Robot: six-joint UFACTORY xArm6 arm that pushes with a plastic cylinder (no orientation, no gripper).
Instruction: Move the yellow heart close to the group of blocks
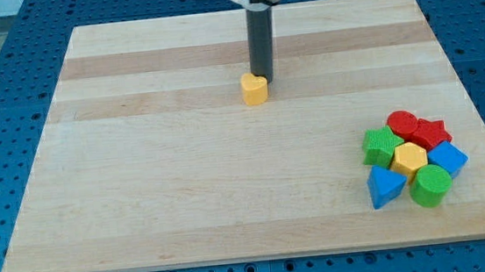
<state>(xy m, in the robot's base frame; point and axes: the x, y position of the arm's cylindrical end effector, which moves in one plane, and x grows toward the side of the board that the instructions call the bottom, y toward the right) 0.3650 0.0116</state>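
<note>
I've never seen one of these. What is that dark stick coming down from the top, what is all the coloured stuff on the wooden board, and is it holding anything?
The dark rod is the end of a robot arm; it has no hand, so it holds nothing and only pushes. One camera looks down at the pale wooden board. My tip sits just behind the small yellow heart block, at its upper-right edge. At the view's lower right is a cluster: green star-like block, yellow hexagon, two red blocks, two blue blocks and a green cylinder.
</note>
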